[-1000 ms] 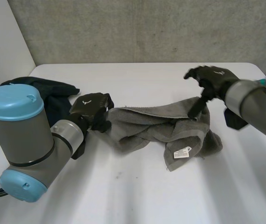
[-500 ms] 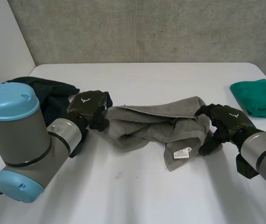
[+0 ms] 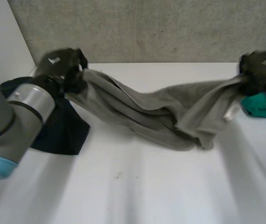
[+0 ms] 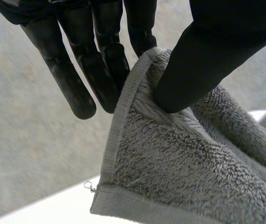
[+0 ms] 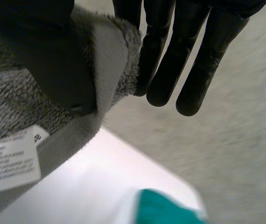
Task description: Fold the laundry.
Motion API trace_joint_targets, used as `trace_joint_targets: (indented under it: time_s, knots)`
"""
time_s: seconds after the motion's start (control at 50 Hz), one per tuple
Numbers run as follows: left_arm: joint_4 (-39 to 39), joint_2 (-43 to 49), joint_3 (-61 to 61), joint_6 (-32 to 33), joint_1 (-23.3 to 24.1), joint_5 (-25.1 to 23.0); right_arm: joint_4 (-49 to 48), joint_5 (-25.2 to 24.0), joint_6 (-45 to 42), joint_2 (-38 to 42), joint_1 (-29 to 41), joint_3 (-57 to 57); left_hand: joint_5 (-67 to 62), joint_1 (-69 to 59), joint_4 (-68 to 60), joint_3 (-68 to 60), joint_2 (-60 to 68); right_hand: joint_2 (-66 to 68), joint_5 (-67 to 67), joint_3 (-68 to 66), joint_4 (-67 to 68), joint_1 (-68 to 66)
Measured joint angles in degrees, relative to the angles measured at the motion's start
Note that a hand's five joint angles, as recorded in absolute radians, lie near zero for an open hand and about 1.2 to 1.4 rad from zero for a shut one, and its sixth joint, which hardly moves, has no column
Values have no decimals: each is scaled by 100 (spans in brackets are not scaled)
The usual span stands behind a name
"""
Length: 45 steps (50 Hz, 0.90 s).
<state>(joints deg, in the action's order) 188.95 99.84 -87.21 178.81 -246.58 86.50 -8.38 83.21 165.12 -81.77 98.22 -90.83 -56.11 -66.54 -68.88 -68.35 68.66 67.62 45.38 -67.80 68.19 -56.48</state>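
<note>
towel [image 3: 156, 112] pinched, L robot hand [image 3: 62, 66], R robot hand [image 3: 260, 70]

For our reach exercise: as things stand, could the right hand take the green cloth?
Probably not yet: the right hand is pinching the grey towel, though the green cloth lies close by.

— What sort of place is this?
— A robot lab or test bench, I'd say. There's a plain white table [image 3: 137, 186], a raw concrete wall [image 3: 161, 28] right behind the table, and a grey, blue-capped robot arm [image 3: 16, 116] at the table's near edge.
</note>
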Motion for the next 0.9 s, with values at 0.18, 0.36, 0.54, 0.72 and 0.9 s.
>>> trace_joint_targets:
  time_s: [0.18,0.36,0.54,0.72,0.9]
  knots:
    - [-2,-429,-243,-4,-192,-45,942,-611,-431,218,-811,1056,0,0,0,0,3,0,0,0,0,-8]
    - [32,56,-508,-4,17,-47,1944,-147,-789,1651,-786,2219,0,0,-1,-2,4,-5469,-4152,5491,-5454,4489]
    - [39,200,-462,115,123,-42,2181,238,-1403,1370,-616,1957,0,0,-1,-2,3,-5493,-4174,5540,-5468,4493]
    - [54,210,-463,466,119,-46,2132,-579,-1572,206,-397,305,0,0,-1,-2,4,-5478,-4171,5523,-5457,4487]
    - [55,171,-415,530,127,-47,1184,-881,-874,329,73,-834,0,0,-1,-2,4,-5483,-4173,5530,-5467,4492]
